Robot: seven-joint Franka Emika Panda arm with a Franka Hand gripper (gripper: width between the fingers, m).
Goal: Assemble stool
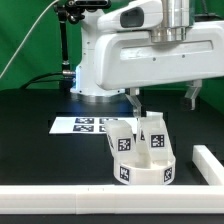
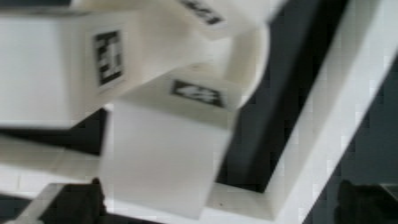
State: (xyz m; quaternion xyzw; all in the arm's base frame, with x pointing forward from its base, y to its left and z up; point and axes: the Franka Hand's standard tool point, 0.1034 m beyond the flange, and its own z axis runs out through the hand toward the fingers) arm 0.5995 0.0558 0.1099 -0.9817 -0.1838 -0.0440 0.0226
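Note:
The stool's round white seat (image 1: 146, 173) lies on the black table with tags on its side. Three short white legs (image 1: 122, 140) (image 1: 155, 134) stand upright in it. My gripper (image 1: 163, 102) hangs open just above them, one dark finger (image 1: 135, 103) over the legs and the other off to the exterior view's right. The wrist view is blurred and very close. There a tagged leg (image 2: 164, 160) runs between my gripper's (image 2: 199, 212) dark fingertips (image 2: 50, 205), which do not press on it. A second tagged block (image 2: 71, 60) sits beside it.
The marker board (image 1: 85, 125) lies flat behind the seat, toward the exterior view's left. A long white bar (image 1: 60, 198) runs along the table's front edge and another white bar (image 1: 210, 163) stands at the exterior view's right. The arm's base (image 1: 95, 70) rises behind.

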